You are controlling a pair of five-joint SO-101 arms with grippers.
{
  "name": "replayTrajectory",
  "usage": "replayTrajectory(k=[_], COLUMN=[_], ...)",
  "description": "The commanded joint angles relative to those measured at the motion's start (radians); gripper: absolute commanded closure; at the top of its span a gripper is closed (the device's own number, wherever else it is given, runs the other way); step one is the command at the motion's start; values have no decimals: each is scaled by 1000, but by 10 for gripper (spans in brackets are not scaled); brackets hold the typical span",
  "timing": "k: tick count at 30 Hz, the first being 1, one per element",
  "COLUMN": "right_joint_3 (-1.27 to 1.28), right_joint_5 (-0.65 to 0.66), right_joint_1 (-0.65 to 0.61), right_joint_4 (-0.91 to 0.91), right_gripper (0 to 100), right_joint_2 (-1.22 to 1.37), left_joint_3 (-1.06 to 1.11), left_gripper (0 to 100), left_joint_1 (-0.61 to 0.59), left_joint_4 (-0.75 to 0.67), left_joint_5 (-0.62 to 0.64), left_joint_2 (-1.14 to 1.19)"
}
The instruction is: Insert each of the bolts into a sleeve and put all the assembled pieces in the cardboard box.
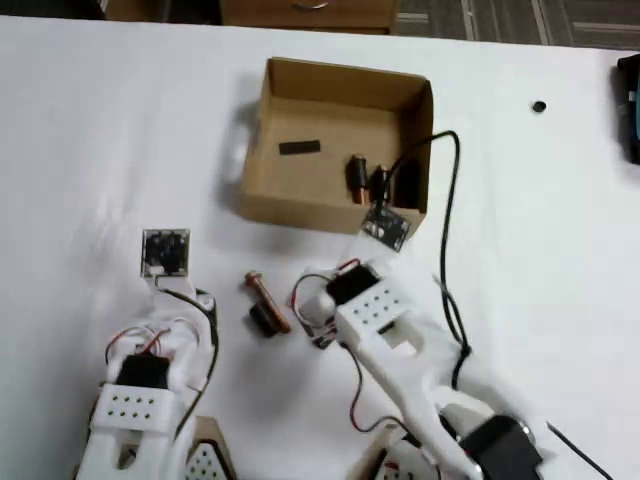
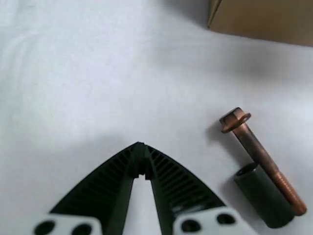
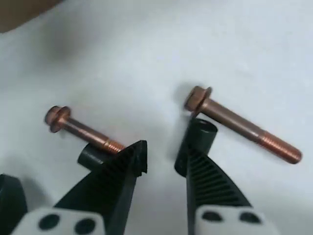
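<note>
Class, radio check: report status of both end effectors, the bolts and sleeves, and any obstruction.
Left end effector shut, empty. Right end effector open, sleeve at its tip, bolt beside it, not inserted. Second bolt close alongside.

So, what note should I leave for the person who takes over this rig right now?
Left gripper: jaws shut, empty, above the table.
Right gripper: jaws open, empty, by two loose pairs: first bolt beside first sleeve, second bolt beside second sleeve.
Done: cardboard box holds some pieces; assembled or not, unclear.
To do: insert both bolts, box them.
</note>
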Motion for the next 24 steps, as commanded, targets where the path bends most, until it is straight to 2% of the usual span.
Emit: replayTrajectory(k=[1, 5, 15, 21, 24], right_joint_3=[-12, -11, -46, -92, -77], right_joint_5=[-11, -11, -11, -11, -11], right_joint_1=[44, 82, 79, -38, -44], right_joint_4=[-10, -10, 73, 102, 139], right_gripper=[866, 867, 868, 868, 867], right_joint_2=[41, 48, 13, -130, -180], left_joint_3=[2, 2, 2, 4, 4], left_gripper=[978, 978, 978, 978, 978], left_joint_1=[11, 11, 11, 11, 11], left_joint_4=[-17, -17, -17, -17, -17], left_joint_5=[-3, -3, -3, -3, -3], left_joint_2=[-8, -8, -8, -8, -8])
